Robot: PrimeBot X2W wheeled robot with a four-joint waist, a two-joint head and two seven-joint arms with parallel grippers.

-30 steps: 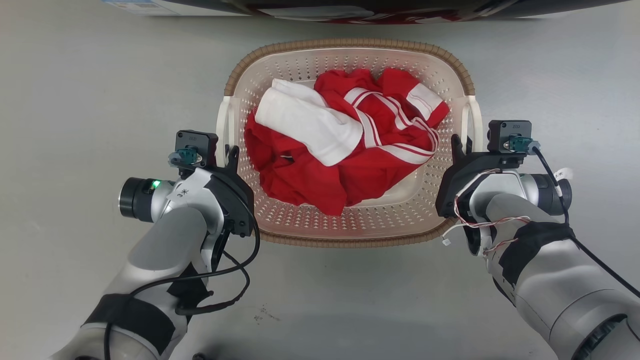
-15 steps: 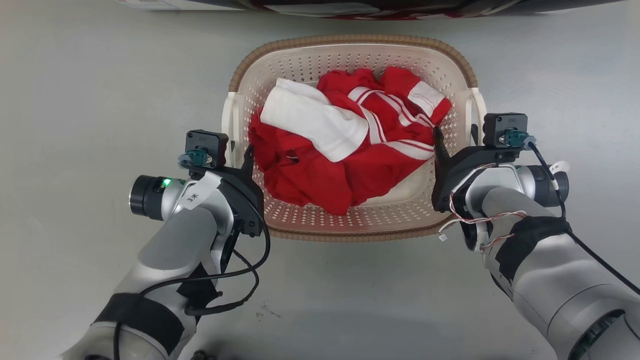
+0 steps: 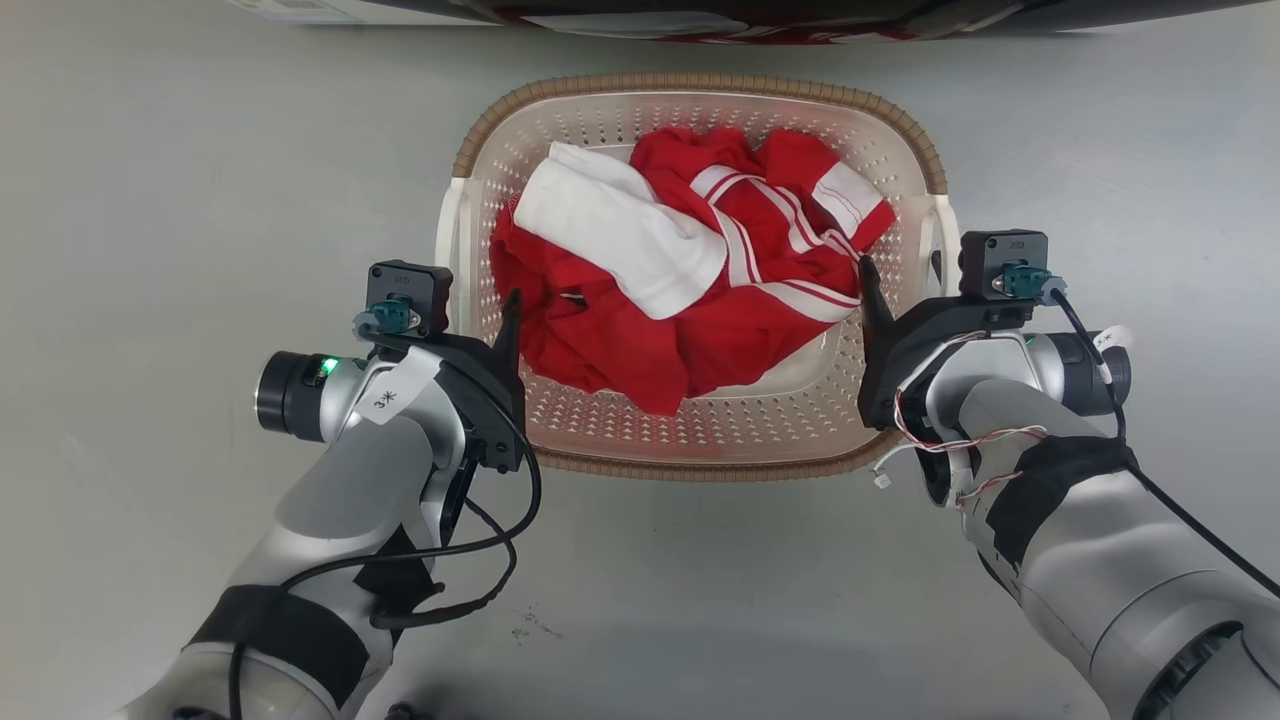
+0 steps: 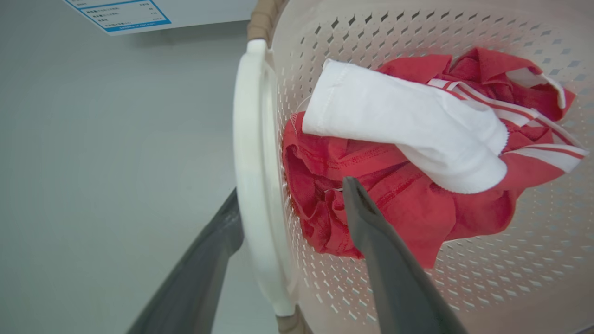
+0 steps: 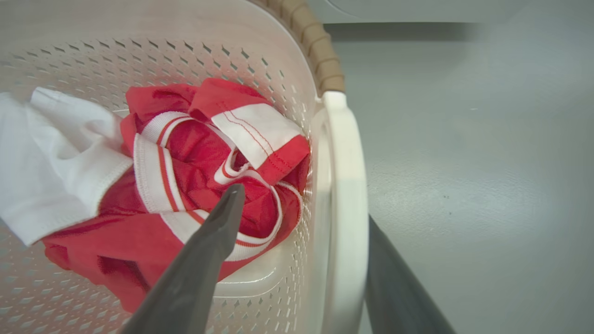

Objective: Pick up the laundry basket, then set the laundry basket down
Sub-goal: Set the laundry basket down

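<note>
The left pincer (image 4: 292, 192) straddles the white handle (image 4: 248, 153) of the laundry basket (image 4: 408, 32), one finger inside over the red cloth (image 4: 417, 208).

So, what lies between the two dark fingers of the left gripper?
The white side handle of the cream perforated plastic laundry basket: one finger outside it, one inside. The left wrist view shows this.

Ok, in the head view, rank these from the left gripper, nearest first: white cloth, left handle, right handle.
1. Left handle, straddled by the left gripper's fingers, on the laundry basket's left side.
2. White cloth, inside, left of centre.
3. Right handle, across the basket.
</note>
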